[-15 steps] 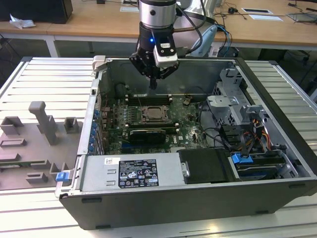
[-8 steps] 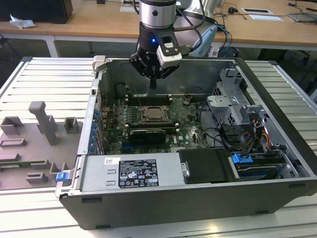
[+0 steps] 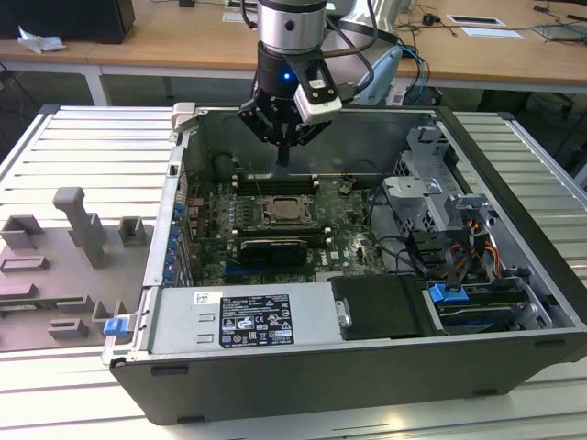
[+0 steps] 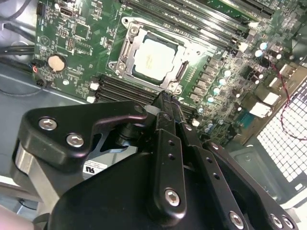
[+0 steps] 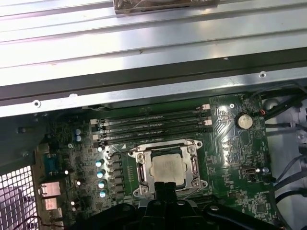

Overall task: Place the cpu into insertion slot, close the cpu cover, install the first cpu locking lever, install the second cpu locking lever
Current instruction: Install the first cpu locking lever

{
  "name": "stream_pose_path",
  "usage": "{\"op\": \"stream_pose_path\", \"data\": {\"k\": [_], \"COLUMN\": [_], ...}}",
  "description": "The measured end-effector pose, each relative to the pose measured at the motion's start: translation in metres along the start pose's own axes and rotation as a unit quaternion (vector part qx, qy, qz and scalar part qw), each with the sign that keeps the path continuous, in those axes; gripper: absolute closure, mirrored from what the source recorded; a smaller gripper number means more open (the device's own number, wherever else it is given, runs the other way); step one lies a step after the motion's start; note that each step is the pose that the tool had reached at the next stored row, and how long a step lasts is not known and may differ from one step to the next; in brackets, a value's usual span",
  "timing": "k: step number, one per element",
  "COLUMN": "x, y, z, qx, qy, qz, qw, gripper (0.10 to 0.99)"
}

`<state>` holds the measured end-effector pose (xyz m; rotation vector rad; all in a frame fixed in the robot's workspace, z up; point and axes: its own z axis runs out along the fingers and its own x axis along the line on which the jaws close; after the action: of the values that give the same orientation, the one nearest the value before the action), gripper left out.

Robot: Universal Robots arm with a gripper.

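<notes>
Past the grey labelled power-supply box (image 3: 248,319) and the long black card (image 3: 271,246), the dull silver square cpu (image 3: 282,210) lies flat, metal top up (square, so no long axis). It sits in the silvery-rimmed insertion slot (image 5: 196,143), framed by the thin silvery cpu cover (image 4: 144,78). Black memory slots (image 3: 275,183) run just behind. The black gripper (image 3: 282,158) hangs above the board, fingers pressed together and empty, with open air beneath.

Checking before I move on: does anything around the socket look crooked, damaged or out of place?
Nothing stands out. The cpu lies flat and square in the window of the cpu cover, which frames it evenly. The gripper hangs above the green board near it, shut and empty.
</notes>
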<state>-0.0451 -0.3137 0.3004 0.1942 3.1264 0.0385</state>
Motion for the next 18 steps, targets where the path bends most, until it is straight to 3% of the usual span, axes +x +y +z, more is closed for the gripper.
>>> {"op": "stream_pose_path", "data": {"k": [9,18], "x": [0.0,0.0], "y": [0.0,0.0], "z": [0.0,0.0], "qx": [-0.0003,-0.0006], "qy": [0.001,0.002], "qz": [-0.041,-0.078], "qw": [0.9991,0.9969], "gripper": [0.98,0.98]}}
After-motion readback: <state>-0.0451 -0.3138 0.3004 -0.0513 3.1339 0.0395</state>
